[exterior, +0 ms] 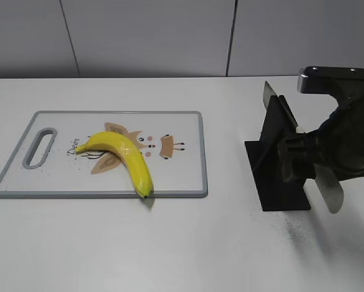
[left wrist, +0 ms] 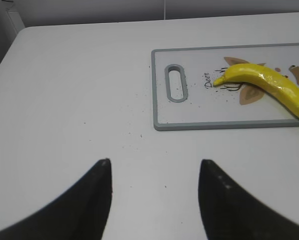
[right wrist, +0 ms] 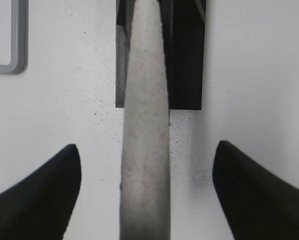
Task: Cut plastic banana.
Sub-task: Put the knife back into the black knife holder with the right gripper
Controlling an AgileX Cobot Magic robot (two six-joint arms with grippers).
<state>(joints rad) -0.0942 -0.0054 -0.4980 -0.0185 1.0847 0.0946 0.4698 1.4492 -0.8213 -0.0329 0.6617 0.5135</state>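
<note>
A yellow plastic banana point(exterior: 122, 152) lies on a white cutting board point(exterior: 185, 176) with a grey rim, at the left of the table. It also shows in the left wrist view point(left wrist: 272, 86). A knife with a grey handle point(right wrist: 144, 150) rests tilted in a black stand point(exterior: 278, 182), blade tip up point(exterior: 268, 94). My right gripper point(right wrist: 145, 160) is open, its fingers either side of the handle and not touching it. My left gripper point(left wrist: 155, 162) is open and empty over bare table, left of the board point(left wrist: 162, 112).
The black stand point(right wrist: 187, 55) sits right of the board, whose corner point(right wrist: 12, 65) shows in the right wrist view. My right arm point(exterior: 346, 143) hangs over the table's right part. Dark specks dot the white table.
</note>
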